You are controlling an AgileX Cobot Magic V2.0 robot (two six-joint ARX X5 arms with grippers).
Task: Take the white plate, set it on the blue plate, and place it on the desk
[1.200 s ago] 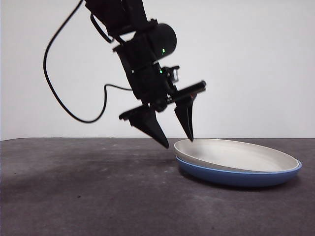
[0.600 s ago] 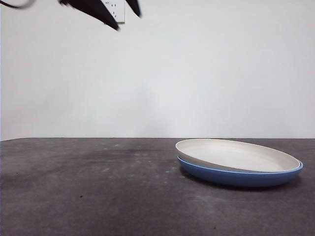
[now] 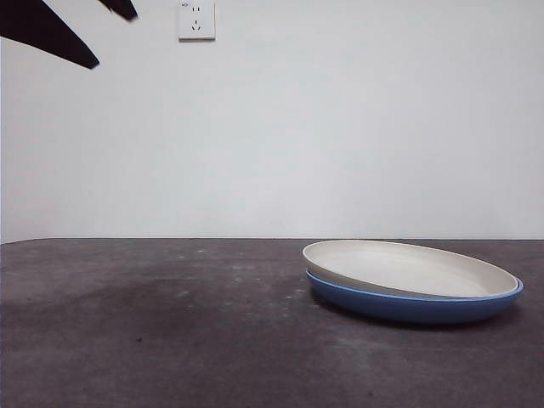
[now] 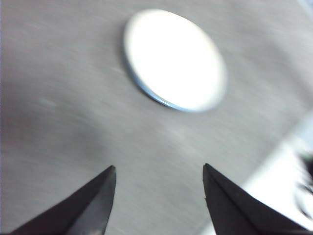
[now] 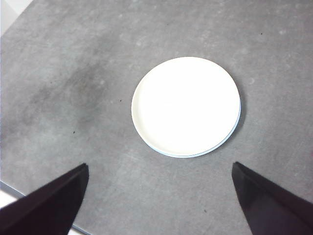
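Observation:
The white plate (image 3: pixel 410 265) lies nested on the blue plate (image 3: pixel 416 308) at the right of the desk (image 3: pixel 161 340). No gripper touches either plate. My left gripper (image 3: pixel 112 41) shows only as two black tips at the top left corner, high above the desk and far from the plates. Its wrist view is blurred, with the left gripper (image 4: pixel 158 168) open and empty and the white plate (image 4: pixel 173 58) at a distance, a thin blue rim (image 4: pixel 146 93) under it. My right gripper (image 5: pixel 160 166) hangs open high over the white plate (image 5: pixel 186 105).
A wall socket (image 3: pixel 195 19) sits on the white wall behind the desk. The desk's edge (image 5: pixel 34 200) runs near the right gripper in the right wrist view.
The left gripper rose from just above the white plate's rim and moved up and to the left, out to the top corner. The stacked plates have stayed put.

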